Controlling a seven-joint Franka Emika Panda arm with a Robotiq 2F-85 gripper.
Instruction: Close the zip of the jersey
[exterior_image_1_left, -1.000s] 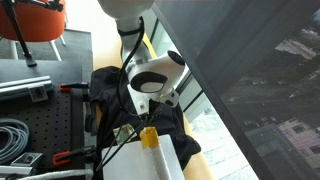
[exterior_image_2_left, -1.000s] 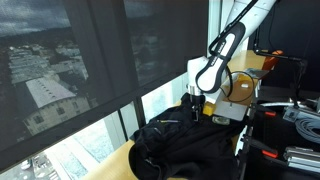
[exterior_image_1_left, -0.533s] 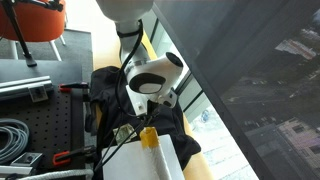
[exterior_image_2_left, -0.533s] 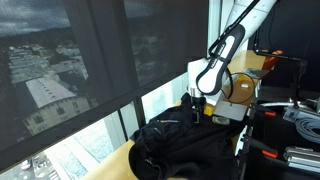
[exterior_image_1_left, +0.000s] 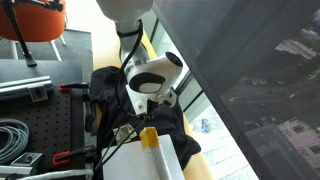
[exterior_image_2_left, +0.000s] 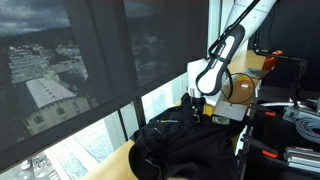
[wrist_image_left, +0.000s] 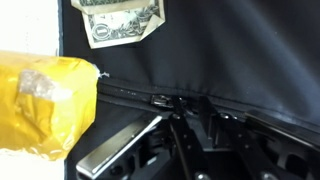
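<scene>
The black jersey (exterior_image_1_left: 105, 85) (exterior_image_2_left: 190, 145) lies crumpled on the wooden table by the window. In the wrist view it (wrist_image_left: 230, 50) fills the frame, and its zip (wrist_image_left: 120, 90) runs across as a dark seam, with the metal slider (wrist_image_left: 160, 98) near the middle. My gripper (exterior_image_1_left: 148, 104) (exterior_image_2_left: 197, 106) points down onto the cloth. Seen from the wrist, the gripper (wrist_image_left: 198, 108) has its dark fingers (wrist_image_left: 183, 125) drawn close together on the zip line just right of the slider. Whether they pinch the pull is lost in the dark.
A yellow lump (wrist_image_left: 45, 105) (exterior_image_1_left: 148, 137) lies beside the jersey, and a banknote (wrist_image_left: 120, 20) lies on the jersey. A white box (exterior_image_1_left: 140, 162) stands close to the arm. A black perforated bench with cables (exterior_image_1_left: 15, 135) and red clamps adjoins the table. The window glass (exterior_image_2_left: 90, 70) runs along the far side.
In the exterior views the arm and the jersey stay where they were. No earlier wrist frame shows the fingers.
</scene>
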